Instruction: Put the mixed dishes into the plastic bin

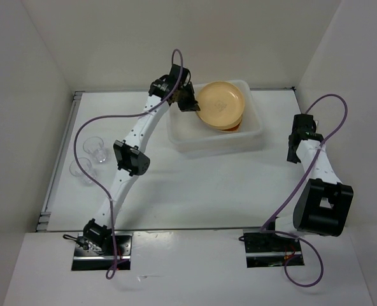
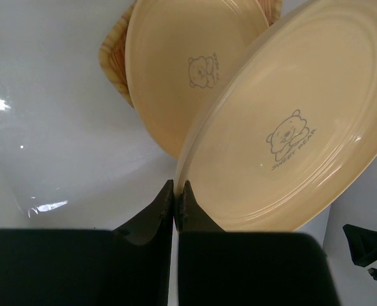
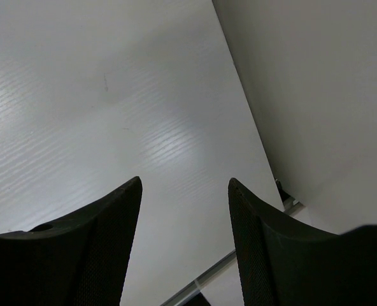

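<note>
My left gripper (image 1: 190,102) is over the white plastic bin (image 1: 182,139), shut on the near rim of an orange-yellow plate (image 1: 220,104) that it holds tilted above the bin. In the left wrist view the gripper (image 2: 177,191) pinches that plate (image 2: 290,134) at its edge. Below it a second orange-yellow plate (image 2: 182,70) lies on the tan woven plate (image 2: 112,60) inside the bin. Two clear cups (image 1: 96,150) (image 1: 81,171) stand on the table at the left. My right gripper (image 1: 293,153) (image 3: 183,185) is open and empty over bare table at the right.
White walls close in the table on the left, back and right. A metal rail (image 1: 55,185) runs along the table's left edge by the cups. The left arm's cable (image 1: 106,121) loops above the cups.
</note>
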Tool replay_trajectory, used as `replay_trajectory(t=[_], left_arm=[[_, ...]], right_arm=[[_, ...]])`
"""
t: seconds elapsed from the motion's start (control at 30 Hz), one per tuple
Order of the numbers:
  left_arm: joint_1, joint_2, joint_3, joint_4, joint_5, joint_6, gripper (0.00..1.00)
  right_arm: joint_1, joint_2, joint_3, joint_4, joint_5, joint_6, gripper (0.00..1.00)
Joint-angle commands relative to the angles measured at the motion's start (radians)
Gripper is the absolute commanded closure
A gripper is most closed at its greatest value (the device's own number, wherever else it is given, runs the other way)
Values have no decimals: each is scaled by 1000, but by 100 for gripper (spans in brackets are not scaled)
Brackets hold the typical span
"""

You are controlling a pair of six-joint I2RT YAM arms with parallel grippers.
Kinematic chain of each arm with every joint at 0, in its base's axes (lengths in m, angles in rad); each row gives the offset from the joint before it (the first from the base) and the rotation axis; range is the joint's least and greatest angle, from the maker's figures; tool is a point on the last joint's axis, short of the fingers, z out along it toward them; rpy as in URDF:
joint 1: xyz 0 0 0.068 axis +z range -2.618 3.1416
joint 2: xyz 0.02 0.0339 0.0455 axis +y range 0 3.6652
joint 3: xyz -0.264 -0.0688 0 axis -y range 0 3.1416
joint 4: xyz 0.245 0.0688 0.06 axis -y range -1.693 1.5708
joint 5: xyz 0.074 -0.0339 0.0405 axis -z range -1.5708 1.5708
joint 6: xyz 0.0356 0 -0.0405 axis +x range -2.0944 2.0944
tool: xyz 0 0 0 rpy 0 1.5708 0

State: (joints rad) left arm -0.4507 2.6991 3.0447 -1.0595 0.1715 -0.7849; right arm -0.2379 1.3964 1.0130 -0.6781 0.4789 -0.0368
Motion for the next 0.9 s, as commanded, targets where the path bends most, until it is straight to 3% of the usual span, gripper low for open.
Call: replay_trajectory(t=[0.0,0.3,0.63,0.77,0.8,0.87], left_arm=[[-11,22,68,-13,-6,-1,100],[-59,140,92,44,-75,-69,100],[-17,195,86,164,-3,-152,96],[4,195,86,173,-3,-152,71],[13,195,86,173,12,-152,48],[14,186,86,173,31,-143,23]], right_arm=[[8,-34,-13,54,43,26,38],[28,-53,-13,63,43,26,38],[88,-51,-13,63,43,26,38],[97,-40,-13,63,43,26,38],[97,-40,-13,63,43,26,38],[106,-30,-13,63,33,26,38]])
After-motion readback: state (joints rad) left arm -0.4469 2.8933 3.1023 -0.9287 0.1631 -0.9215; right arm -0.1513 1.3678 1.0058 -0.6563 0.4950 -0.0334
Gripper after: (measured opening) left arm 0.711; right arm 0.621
